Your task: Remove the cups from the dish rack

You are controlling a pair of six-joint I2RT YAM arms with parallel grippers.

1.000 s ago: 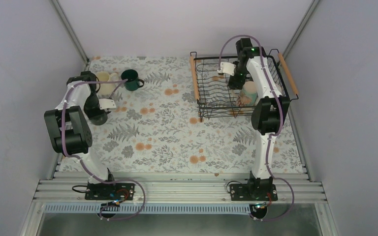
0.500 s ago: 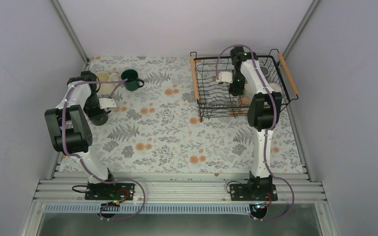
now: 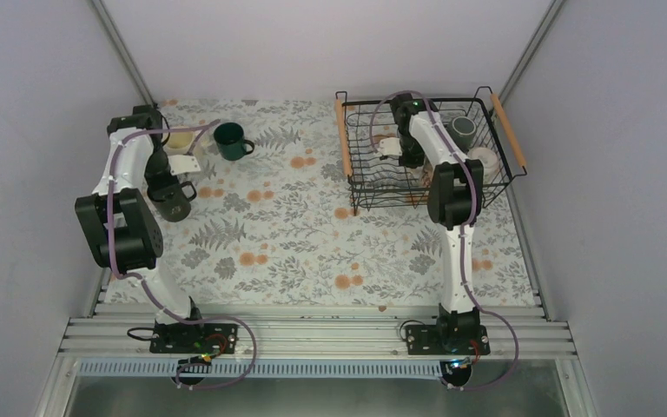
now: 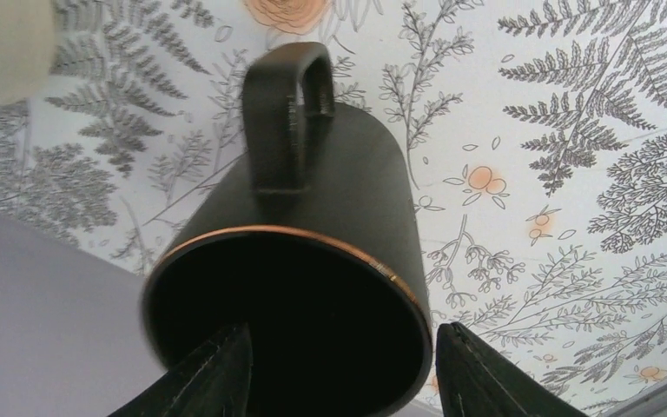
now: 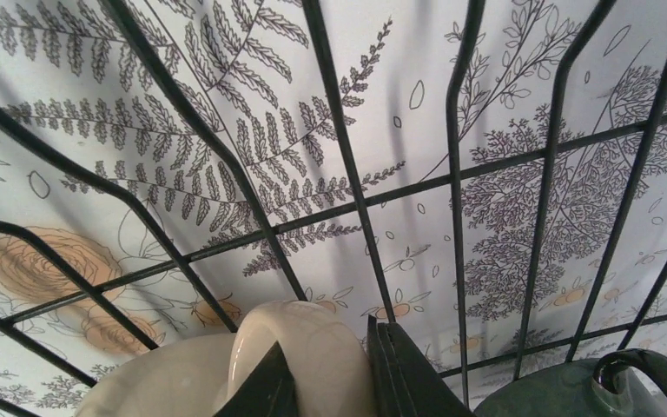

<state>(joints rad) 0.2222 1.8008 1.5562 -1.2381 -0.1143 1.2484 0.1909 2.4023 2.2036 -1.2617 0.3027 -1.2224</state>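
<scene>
Black mug (image 4: pixel 330 182): upright on the floral bench (image 3: pixel 313 226), left side; left pincer (image 4: pixel 343 334) spread about its rim. Pale cup (image 5: pixel 165 378): inside the dish rack (image 3: pixel 345 139); right pincer (image 5: pixel 324 340) pinching it.
</scene>
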